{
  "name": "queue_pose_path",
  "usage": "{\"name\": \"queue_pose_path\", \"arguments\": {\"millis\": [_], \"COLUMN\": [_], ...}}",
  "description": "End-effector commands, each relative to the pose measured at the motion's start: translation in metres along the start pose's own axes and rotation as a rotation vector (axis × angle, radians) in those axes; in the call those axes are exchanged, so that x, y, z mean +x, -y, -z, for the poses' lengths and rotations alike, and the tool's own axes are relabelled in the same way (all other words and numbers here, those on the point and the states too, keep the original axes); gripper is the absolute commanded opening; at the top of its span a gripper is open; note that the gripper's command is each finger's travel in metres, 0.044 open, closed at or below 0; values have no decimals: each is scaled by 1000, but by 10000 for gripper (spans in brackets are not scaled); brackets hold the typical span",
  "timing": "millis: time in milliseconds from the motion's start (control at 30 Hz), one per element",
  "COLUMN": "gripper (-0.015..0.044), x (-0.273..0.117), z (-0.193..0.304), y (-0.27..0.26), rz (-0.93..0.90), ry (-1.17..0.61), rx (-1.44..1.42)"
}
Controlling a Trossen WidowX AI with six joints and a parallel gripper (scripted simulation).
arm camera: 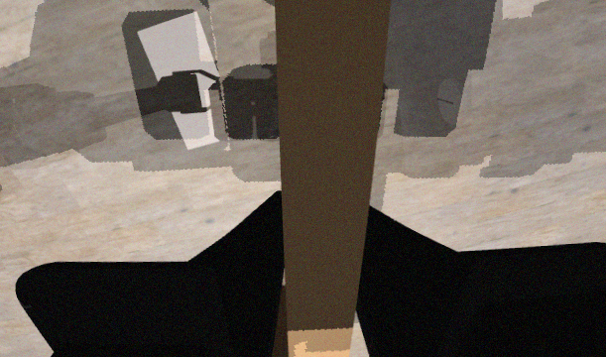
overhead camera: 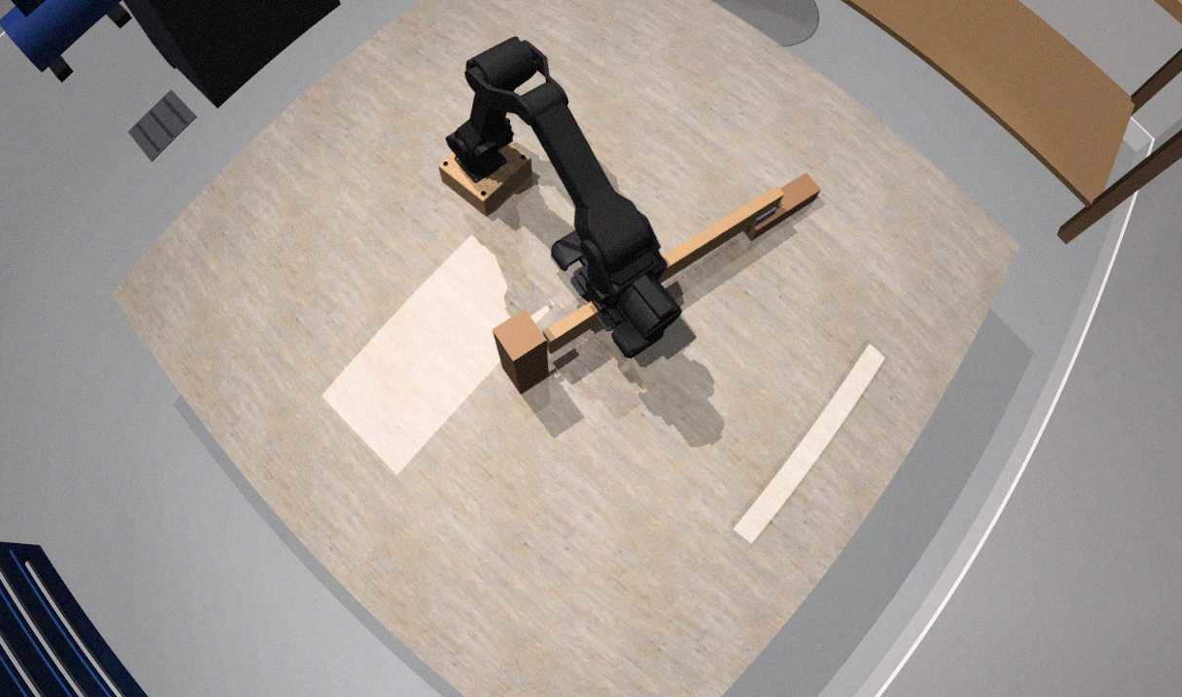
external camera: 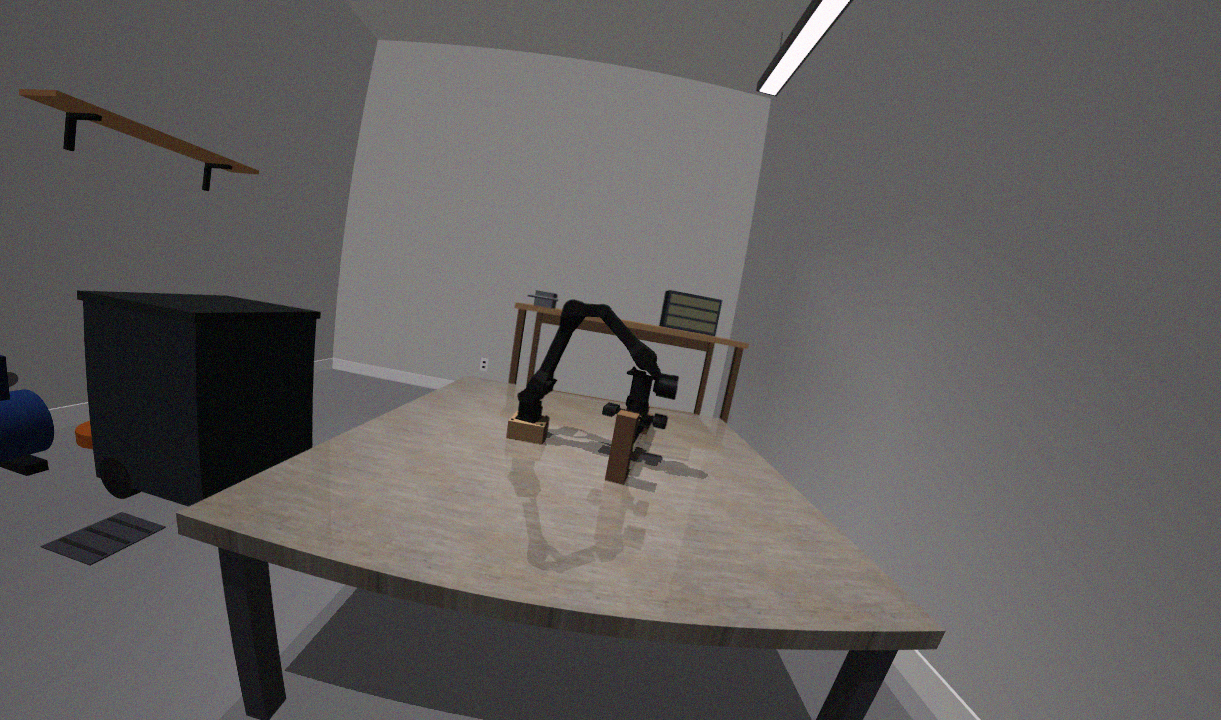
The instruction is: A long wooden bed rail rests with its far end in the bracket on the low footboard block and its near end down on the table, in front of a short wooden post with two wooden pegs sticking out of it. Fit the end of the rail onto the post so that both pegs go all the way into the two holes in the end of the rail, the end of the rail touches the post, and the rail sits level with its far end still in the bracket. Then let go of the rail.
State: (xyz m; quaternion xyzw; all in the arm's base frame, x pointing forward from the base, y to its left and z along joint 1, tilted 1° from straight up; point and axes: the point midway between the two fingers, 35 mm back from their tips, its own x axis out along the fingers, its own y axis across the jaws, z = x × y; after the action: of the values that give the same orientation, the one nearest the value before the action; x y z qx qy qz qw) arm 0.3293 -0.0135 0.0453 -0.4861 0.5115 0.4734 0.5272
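Note:
The long light-wood rail (overhead camera: 720,232) (arm camera: 332,124) runs from the low footboard block (overhead camera: 804,188) to the post. Its far end lies at the bracket (overhead camera: 764,215) on that block. Its near end is raised off the table, right beside the upper part of the brown post (overhead camera: 520,336) (external camera: 621,452). The pegs and holes do not show, and I cannot tell whether the rail touches the post or is exactly level. My gripper (overhead camera: 607,314) (arm camera: 308,200) is shut on the rail from above, nearer the post end. In the exterior view the post partly hides it.
The arm's wooden base block (overhead camera: 488,183) (external camera: 527,429) stands on the table (overhead camera: 577,537) (external camera: 399,528), on the rail's upper-left side in the top view. The black arm reaches over the rail. Bright light patches and the arm's shadows lie on the table top.

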Motion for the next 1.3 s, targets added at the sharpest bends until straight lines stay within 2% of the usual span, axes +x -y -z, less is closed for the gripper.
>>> {"name": "queue_pose_path", "arguments": {"millis": [0, 1267], "gripper": [0, 0], "x": [0, -2], "z": [-1, 8], "y": [1, -1], "rz": [6, 6], "ry": [2, 2], "rx": [4, 4]}}
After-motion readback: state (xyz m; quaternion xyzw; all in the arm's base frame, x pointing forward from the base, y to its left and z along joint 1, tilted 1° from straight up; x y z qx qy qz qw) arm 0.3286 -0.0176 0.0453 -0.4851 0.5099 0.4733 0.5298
